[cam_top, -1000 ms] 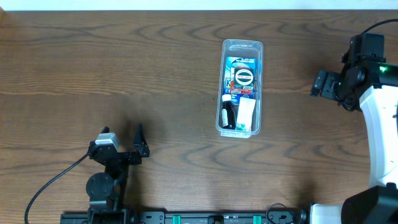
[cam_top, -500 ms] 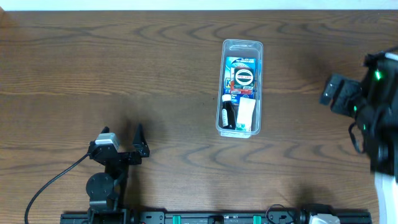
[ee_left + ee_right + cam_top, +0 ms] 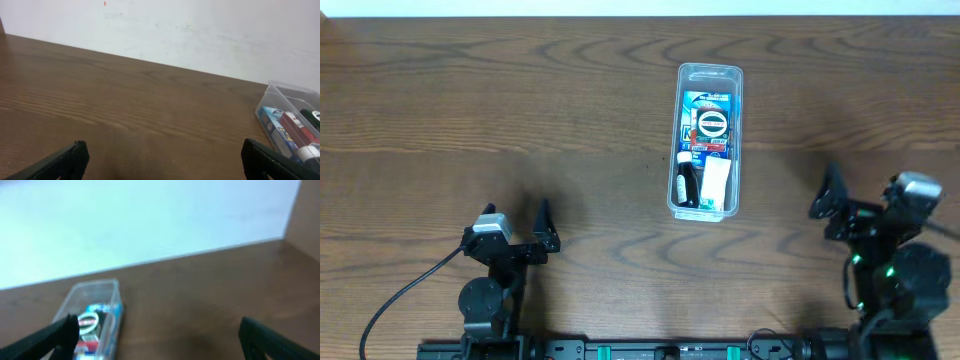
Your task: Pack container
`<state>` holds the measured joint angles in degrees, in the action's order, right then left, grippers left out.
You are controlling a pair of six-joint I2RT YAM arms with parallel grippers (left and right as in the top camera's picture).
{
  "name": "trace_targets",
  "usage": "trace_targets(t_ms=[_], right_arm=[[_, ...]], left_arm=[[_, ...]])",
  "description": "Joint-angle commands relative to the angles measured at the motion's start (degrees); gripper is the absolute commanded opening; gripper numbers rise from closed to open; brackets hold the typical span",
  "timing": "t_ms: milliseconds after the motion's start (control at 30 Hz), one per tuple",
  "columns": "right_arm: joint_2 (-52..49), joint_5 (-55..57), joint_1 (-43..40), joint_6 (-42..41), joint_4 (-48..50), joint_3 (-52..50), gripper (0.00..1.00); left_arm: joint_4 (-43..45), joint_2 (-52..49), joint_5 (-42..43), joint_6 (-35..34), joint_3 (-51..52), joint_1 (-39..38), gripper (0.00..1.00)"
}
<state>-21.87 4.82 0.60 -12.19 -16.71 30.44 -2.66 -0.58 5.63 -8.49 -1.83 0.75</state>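
The container (image 3: 710, 68) is a clear, long plastic bin lying lengthwise at the table's centre right. Inside it are a blue package with a round item (image 3: 710, 122), a black bottle (image 3: 686, 185) and a white box (image 3: 716, 182). My left gripper (image 3: 515, 212) rests open near the front left, far from the bin. In the left wrist view the left gripper (image 3: 164, 150) has only bare wood between its jaws, and the container (image 3: 287, 89) shows at the right edge. My right gripper (image 3: 868, 192) stands open at the front right. The right wrist view is blurred: my right gripper (image 3: 159, 325) is empty, with the container (image 3: 95, 285) ahead to its left.
The dark wooden table (image 3: 520, 110) ends at a pale wall (image 3: 200, 30) along its far edge. A black cable (image 3: 400, 290) trails from the left gripper's wrist camera at the front left.
The right arm has swung from the table's far right edge down to the front right, its gripper still open. The left arm and the container have not moved.
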Motion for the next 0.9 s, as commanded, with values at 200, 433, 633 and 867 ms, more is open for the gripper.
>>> trace_targets(t_ms=[200, 433, 633, 867], right_arm=[[11.15, -5.55, 0.55, 1.44, 17.7, -19.45, 0.99], [15.08, -5.7, 0.55, 0.46, 24.79, -27.15, 0.99], [20.83, -5.68, 0.55, 0.52, 23.04, -30.12, 0.99], [21.59, -5.7, 0.55, 3.98, 19.02, -30.14, 0.99]], left_arm=[[-0.92, 0.35, 0.39, 1.18, 1.51, 0.35, 0.98], [-0.92, 0.35, 0.39, 1.18, 1.51, 0.35, 0.98], [-0.92, 0.35, 0.39, 1.18, 1.51, 0.35, 0.98], [-0.9, 0.35, 0.39, 1.18, 1.51, 0.35, 0.98]])
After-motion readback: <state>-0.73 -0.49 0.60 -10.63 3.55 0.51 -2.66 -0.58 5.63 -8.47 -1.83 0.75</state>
